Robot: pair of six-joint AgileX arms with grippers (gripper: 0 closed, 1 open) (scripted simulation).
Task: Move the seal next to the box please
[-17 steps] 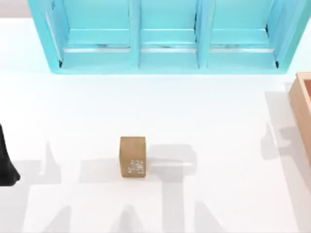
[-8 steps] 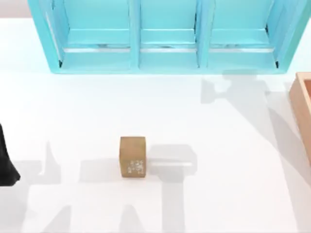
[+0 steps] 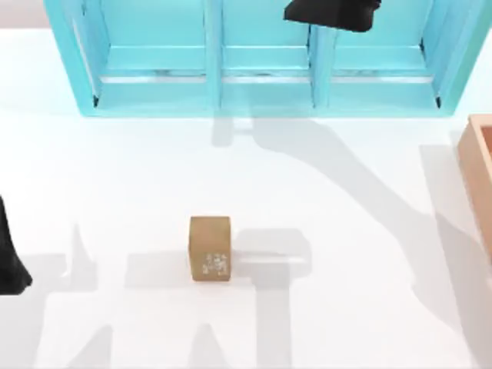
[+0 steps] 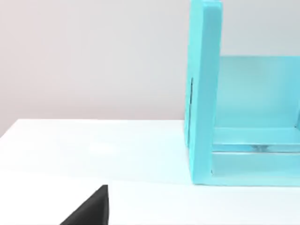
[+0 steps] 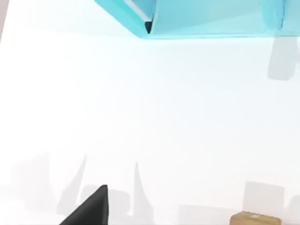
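Seal (image 3: 210, 247) upright on the white desk (image 3: 346, 200), left of centre, whitish stamp mark on its near face; a corner of it also appears in the right wrist view (image 5: 255, 219). Box (image 3: 478, 173) at the desk's right edge, well apart from the seal. Turquoise shelf (image 3: 261, 58) along the far side. Right arm (image 3: 332, 11) over the shelf; left arm (image 3: 9, 254) at the left edge. State of either arm's jaws: cannot tell.

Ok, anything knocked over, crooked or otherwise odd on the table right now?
Nothing stands out. The seal stands upright mid-table, apart from the box at the right edge, and the turquoise shelf sits square at the back.
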